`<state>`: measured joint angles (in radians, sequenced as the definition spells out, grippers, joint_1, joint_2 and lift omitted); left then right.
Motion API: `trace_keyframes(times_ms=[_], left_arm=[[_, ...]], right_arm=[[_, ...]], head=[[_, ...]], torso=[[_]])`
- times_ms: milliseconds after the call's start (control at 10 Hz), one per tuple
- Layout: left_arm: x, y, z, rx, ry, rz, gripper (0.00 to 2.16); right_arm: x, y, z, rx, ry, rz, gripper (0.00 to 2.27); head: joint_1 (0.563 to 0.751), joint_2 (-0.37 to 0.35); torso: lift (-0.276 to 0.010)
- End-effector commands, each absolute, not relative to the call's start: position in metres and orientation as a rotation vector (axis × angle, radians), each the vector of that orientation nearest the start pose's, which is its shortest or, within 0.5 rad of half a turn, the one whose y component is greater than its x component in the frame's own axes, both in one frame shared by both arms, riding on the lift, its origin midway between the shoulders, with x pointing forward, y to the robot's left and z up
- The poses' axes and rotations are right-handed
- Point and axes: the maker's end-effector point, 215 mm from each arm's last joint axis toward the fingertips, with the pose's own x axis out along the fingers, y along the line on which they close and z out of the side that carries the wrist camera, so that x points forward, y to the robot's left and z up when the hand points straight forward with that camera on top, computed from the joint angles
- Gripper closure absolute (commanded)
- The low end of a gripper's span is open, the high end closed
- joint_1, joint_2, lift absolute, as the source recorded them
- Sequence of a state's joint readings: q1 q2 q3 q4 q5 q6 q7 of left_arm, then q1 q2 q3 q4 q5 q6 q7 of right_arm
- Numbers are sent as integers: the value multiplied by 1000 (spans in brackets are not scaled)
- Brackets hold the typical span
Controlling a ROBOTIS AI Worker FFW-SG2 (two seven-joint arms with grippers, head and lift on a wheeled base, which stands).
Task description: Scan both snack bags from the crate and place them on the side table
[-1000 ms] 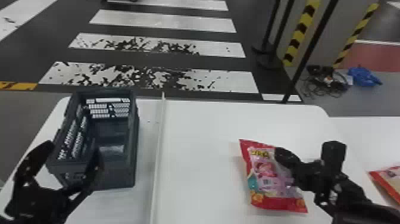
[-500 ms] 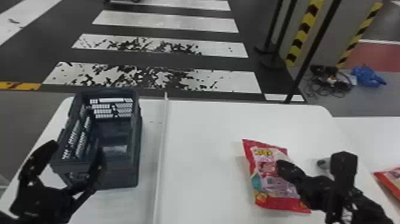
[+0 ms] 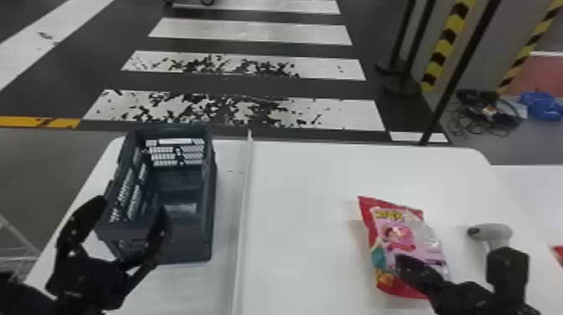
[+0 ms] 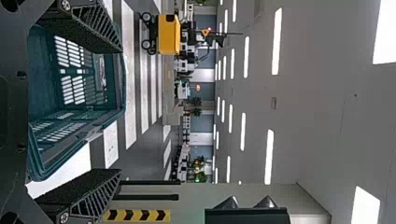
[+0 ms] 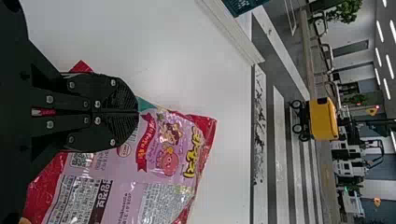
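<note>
Head view: white table [image 3: 301, 180] across the near ground, side table [image 3: 532, 197] beyond its right edge. Crate [image 3: 184, 241] at left, far from the bag, with a pale divider strip [image 3: 243, 201] standing between. Left arm parked close by the crate, its gripper [image 3: 130, 205] spread wide with nothing between the fingers.

Right gripper [image 5: 137, 112] low over the near right part of the table; its two fingers meet tip to tip, apparently with no film pinched between them. Under it, snack bag [image 3: 402, 234] flat on the tabletop, printed panel up. Sliver of a second red packet [image 3: 559, 251] at the far right edge of the view, likely the other bag, delivered.

Smallest last: grey scanner [image 3: 490, 230], just right of the bag, beyond the right wrist.

Step in hand, as I judge it: last bag out of the crate, between scan and transfer. Whether its code has been read, cannot tell. If scanned, next move wants the fingers opened, lowered astride the bag, closed on a good fold, then a lift rightward past the scanner. Shallow pinch could slip on slick film.
</note>
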<state>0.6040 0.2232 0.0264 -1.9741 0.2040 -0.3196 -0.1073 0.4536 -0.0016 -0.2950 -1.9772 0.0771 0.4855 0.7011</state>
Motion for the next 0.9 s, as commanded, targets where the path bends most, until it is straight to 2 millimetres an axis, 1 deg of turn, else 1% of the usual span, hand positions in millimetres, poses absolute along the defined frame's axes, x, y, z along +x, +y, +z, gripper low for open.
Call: trace_keyframes(times_ms=[0, 200, 400, 600, 700, 800], left_arm=[[405, 246, -320, 2, -116, -171, 83], [405, 245, -320, 2, -115, -172, 83], [407, 245, -319, 3, -117, -173, 83], [407, 244, -318, 3, -116, -175, 83], [407, 244, -318, 3, -116, -175, 83], [407, 244, -318, 3, -116, -176, 83]], right_arm=[[383, -257, -497, 59, 571, 381, 2240], [380, -257, -512, 55, 591, 384, 2236], [377, -259, -522, 57, 610, 379, 2240], [376, -261, -529, 57, 622, 376, 2240], [375, -261, -530, 54, 626, 375, 2240], [375, -260, -528, 53, 621, 380, 2240]], head=[[695, -27], [695, -19], [695, -18], [695, -22], [695, -25], [695, -26]], torso=[[-98], [-98], [-98], [-98], [-98], [-98]])
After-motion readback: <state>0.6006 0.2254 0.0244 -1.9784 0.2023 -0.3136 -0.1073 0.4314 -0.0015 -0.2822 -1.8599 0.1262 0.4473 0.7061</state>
